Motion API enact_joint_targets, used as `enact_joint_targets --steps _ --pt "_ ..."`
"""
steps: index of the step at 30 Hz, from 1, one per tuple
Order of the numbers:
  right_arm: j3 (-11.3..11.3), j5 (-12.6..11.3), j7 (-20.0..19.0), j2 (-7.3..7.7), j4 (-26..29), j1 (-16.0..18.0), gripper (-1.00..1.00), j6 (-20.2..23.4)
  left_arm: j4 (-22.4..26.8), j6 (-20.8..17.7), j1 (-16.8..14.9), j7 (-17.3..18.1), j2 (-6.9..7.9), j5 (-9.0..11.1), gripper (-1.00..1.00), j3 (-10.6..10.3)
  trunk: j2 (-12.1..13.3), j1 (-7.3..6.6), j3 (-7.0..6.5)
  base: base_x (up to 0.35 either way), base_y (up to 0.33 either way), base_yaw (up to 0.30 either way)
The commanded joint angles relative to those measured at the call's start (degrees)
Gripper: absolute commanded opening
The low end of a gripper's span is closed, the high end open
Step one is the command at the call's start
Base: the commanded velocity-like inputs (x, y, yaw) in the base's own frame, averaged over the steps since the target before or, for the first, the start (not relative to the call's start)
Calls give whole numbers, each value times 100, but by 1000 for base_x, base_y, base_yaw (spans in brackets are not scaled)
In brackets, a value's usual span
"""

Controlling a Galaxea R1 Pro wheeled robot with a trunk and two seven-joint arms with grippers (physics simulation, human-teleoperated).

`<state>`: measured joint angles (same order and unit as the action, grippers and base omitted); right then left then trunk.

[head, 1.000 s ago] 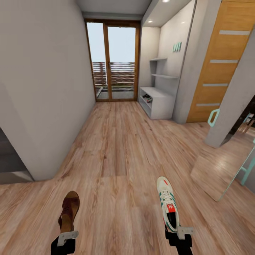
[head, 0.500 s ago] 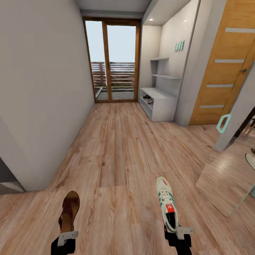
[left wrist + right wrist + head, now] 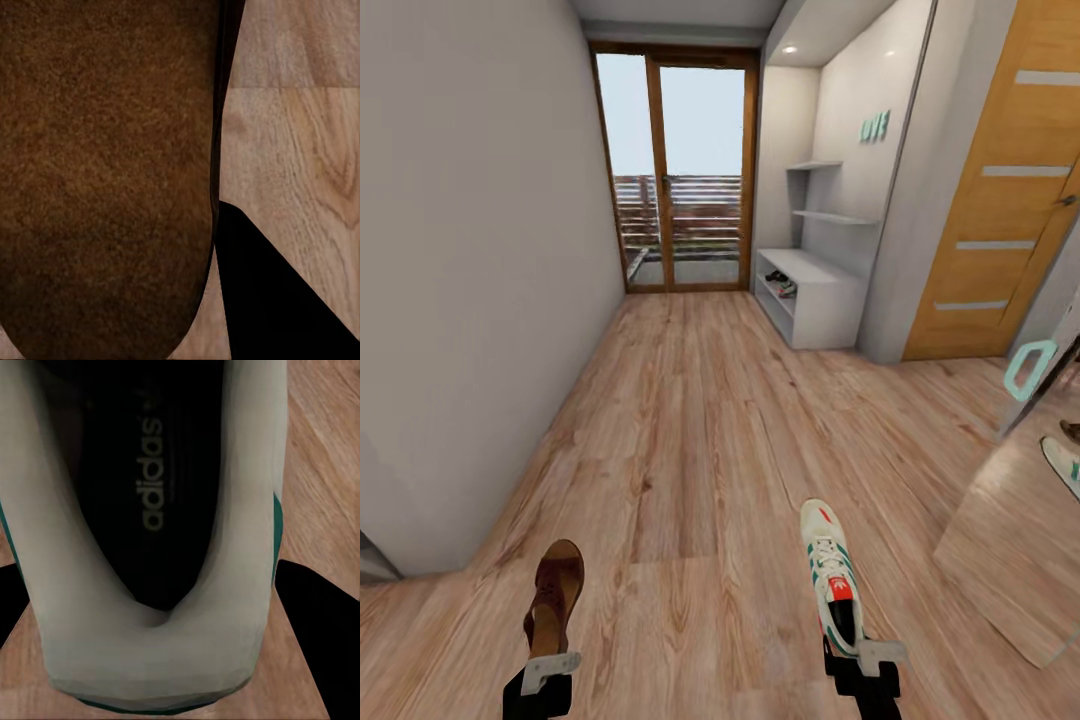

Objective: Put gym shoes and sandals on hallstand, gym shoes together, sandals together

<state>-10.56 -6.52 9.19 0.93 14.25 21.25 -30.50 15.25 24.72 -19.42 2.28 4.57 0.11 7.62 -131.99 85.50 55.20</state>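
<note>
Down the corridor, far end on the right, the shoe rack (image 3: 815, 300) sits w/ a shoe on its lower shelf. Left gripper (image 3: 550, 668) is clamped on a sandal (image 3: 554, 595) by its heel, held out over the floor (image 3: 690, 440). Right gripper (image 3: 863, 657) grips a gym shoe (image 3: 831, 575) by its heel, toe pointing fwd. Another gym shoe (image 3: 1066, 462) shows at the right edge, beside something brown

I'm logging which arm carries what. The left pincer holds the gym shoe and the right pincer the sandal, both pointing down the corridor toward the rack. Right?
Swapped. In the head view the left pincer holds the sandal and the right pincer the gym shoe; both do point toward the rack.
</note>
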Motion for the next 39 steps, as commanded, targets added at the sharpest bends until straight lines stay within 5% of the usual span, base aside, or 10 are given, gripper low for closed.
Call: enact_joint_targets --steps 1,39 --pt "-51 -58 19 3 -1 6 -100 -18 -4 15 -4 20 -1 -20 -100 29 -2 2 5 339 0 53" --pt "-56 -43 18 19 -7 2 -100 -18 1 15 -8 19 0 -10 -100 29 -2 2 5 339 0 35"
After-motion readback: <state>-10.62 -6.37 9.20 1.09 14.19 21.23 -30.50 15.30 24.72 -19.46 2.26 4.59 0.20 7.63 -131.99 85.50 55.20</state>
